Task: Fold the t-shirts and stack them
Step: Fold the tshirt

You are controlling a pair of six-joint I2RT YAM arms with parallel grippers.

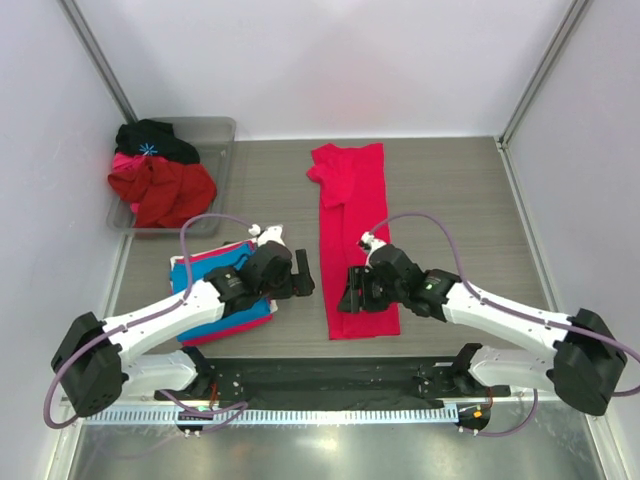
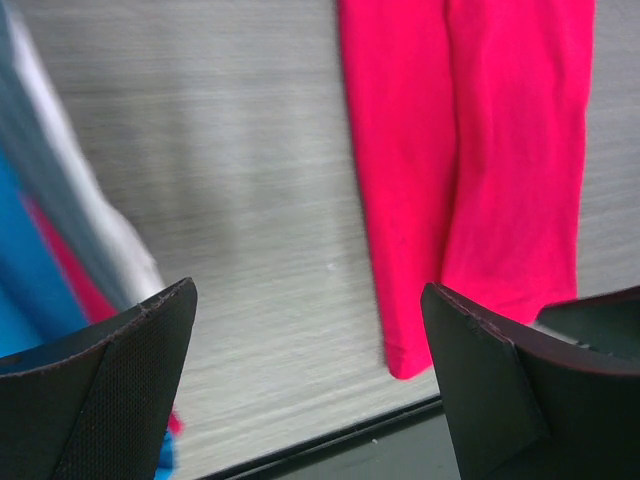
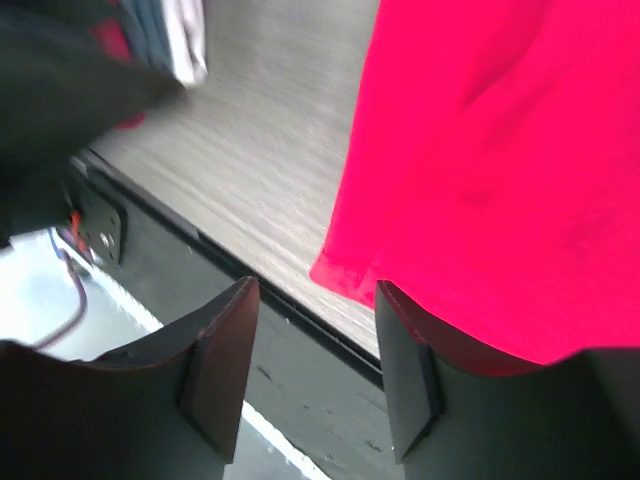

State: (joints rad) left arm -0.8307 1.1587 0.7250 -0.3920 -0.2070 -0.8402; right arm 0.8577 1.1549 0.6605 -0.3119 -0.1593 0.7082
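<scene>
2 grippers hover at the near end of the crimson-pink tee (image 1: 350, 230).

The tee lies mid-table as 1 long strip running away from the arms. The blue tee (image 1: 183, 282) and pink-red tee (image 1: 215, 253) sit folded in a stack on the left. The left gripper (image 1: 303, 275) hangs spread wide beside the strip's left edge, holding nothing. The right gripper (image 1: 347, 292) sits at that edge near the hem, jaws parted with no cloth between them. The tidy play: each gripper takes 1 near corner, pinches every layer, lifts level and lays the hem squarely toward the collar.
</scene>
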